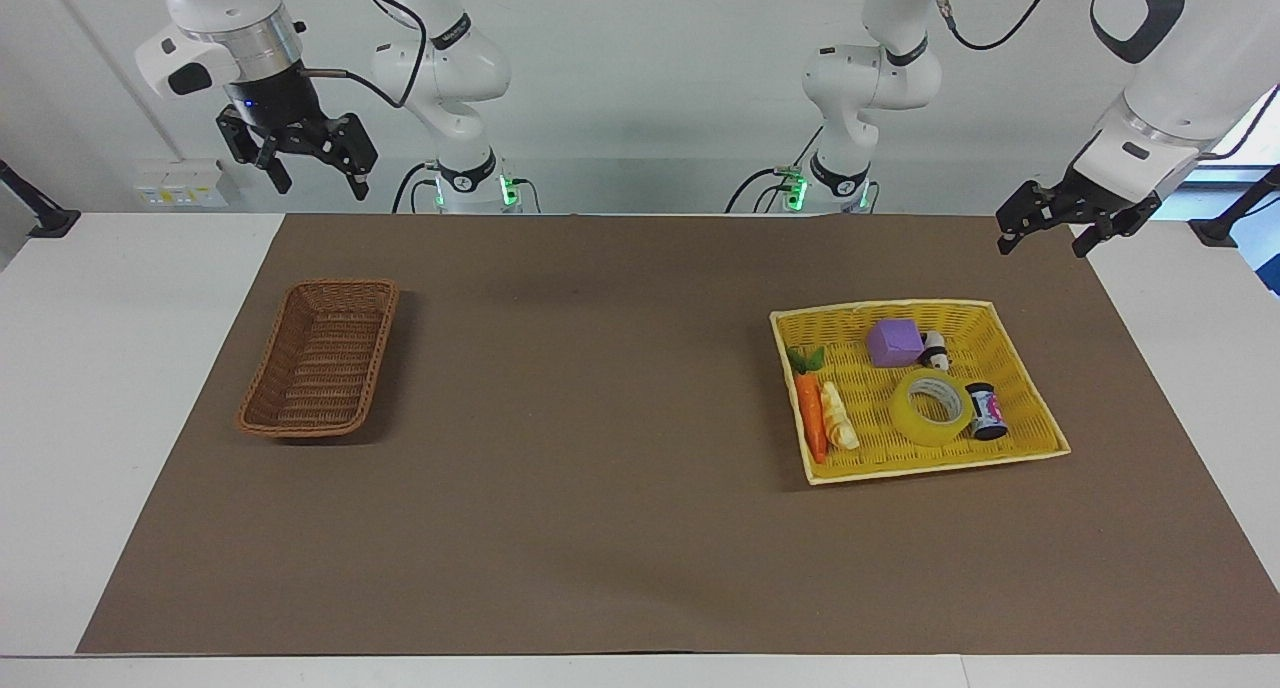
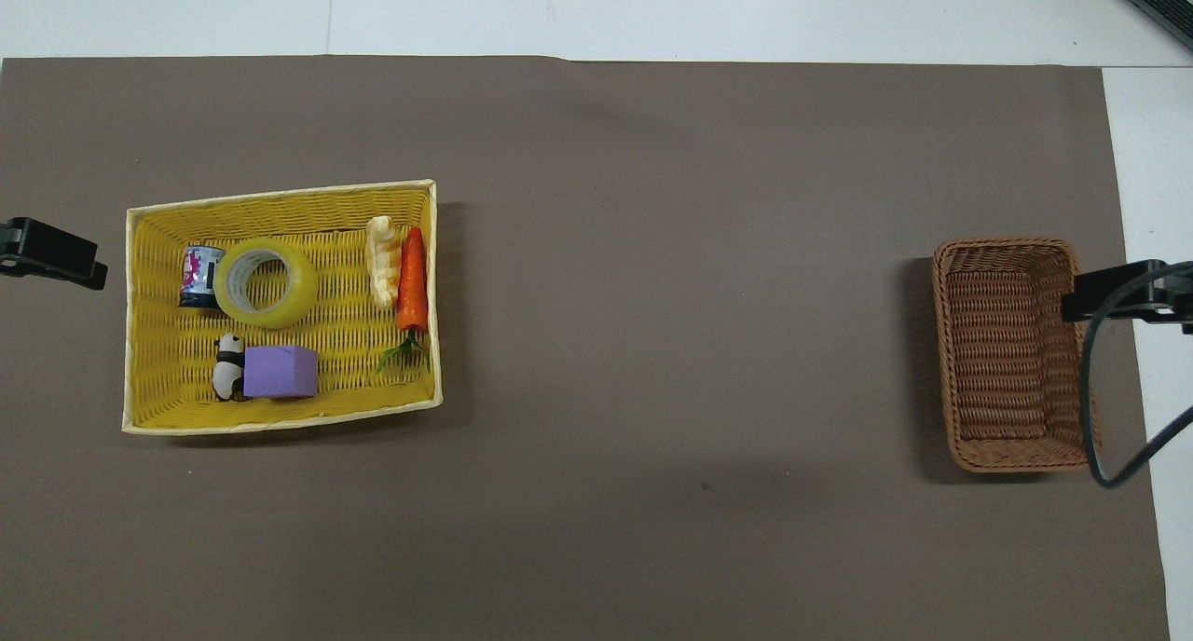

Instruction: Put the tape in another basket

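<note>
Overhead view shows the tape (image 2: 267, 282) lying flat in the yellow tray (image 2: 280, 419), touching a small can (image 2: 199, 277), with a purple cube (image 2: 280, 372) nearer the robots. On the brown mat (image 1: 600, 468) toward the right arm's end of the worktop sits the brown basket (image 1: 320, 358). Both arms wait raised: left gripper (image 1: 1045, 230) and right gripper (image 1: 315, 173), fingers spread, holding nothing.

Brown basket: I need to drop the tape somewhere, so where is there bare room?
The brown basket holds nothing. The mat between both baskets is bare too. The yellow basket is crowded: tape sits beside the can and purple cube.
</note>
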You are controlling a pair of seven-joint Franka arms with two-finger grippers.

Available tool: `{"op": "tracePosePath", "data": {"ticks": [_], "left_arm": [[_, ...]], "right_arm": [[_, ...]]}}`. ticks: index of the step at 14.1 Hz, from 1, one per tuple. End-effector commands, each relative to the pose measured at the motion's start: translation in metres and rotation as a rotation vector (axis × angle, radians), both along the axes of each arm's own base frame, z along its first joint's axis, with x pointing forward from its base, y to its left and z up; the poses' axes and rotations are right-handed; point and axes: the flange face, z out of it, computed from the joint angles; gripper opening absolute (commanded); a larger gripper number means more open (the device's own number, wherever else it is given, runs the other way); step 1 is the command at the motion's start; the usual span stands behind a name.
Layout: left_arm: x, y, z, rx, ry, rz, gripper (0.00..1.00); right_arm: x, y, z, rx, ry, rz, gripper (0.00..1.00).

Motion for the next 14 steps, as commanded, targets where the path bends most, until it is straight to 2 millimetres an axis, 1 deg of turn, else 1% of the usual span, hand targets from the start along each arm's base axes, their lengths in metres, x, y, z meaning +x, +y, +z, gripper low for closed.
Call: {"op": "tracePosePath", "data": {"ticks": [1, 4, 7, 12, 14], "left_arm": [[-0.011, 0.014, 0.001, -0.009, 0.025, 0.005, 1.00], [-0.011, 0.014, 0.001, -0.009, 0.019, 0.007, 1.00], [-0.011, 0.020, 0.002, -0.009, 0.016, 0.016, 1.00], [-0.010, 0.023, 0.000, -0.010, -0.004, 0.021, 1.00], [-0.013, 0.029, -0.002, -0.011, -0.003, 0.037, 1.00]], "right_arm": [[0.001, -0.004, 0.000, 0.005, -0.002, 0.022, 1.00], [0.001, -0.004, 0.000, 0.005, -0.002, 0.022, 1.00], [0.001, -0.004, 0.000, 0.005, -0.002, 0.022, 1.00], [0.001, -0.004, 0.000, 0.005, -0.002, 0.020, 1.00], [0.001, -0.004, 0.000, 0.005, -0.002, 0.022, 1.00]]}}
